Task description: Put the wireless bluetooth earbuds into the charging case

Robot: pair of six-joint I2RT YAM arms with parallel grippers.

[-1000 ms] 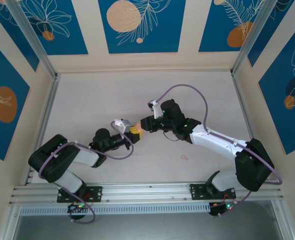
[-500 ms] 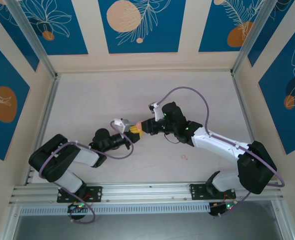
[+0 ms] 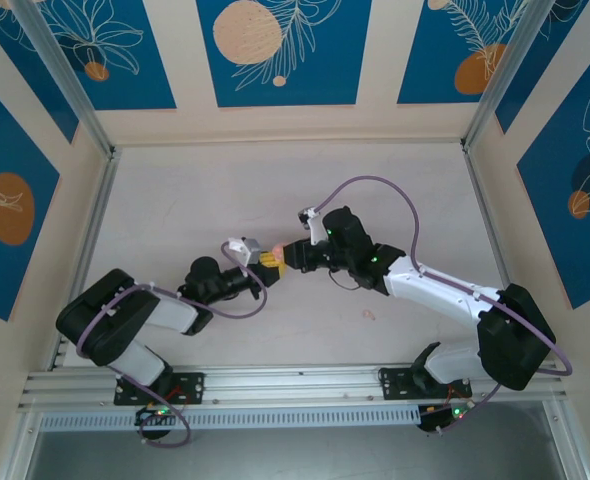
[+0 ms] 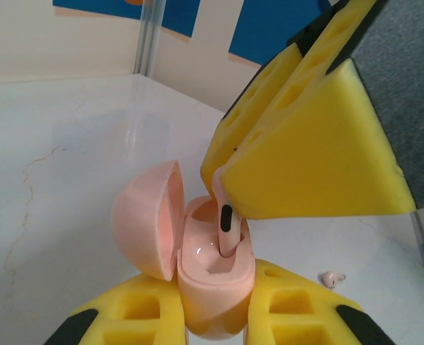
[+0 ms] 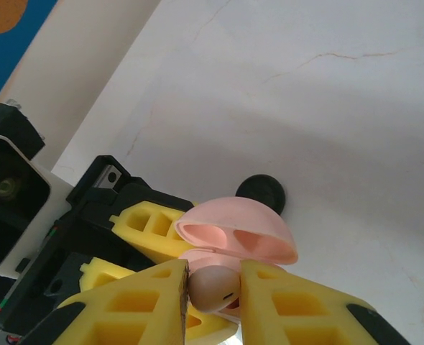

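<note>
The left claw [image 4: 215,313] clamped the open pale pink clamshell charging case [image 4: 149,223]. The right claw [image 5: 213,287] pinched a tiny pale pink earbud [image 4: 226,224], stem dipping into the case. A second pink earbud [image 4: 333,277] lay apart on the white marbled desk [image 4: 68,144].

Left pincer [image 3: 264,262] clamped tight, right pincer [image 3: 284,257] pinched narrow, both arms reaching inward, tips close
</note>
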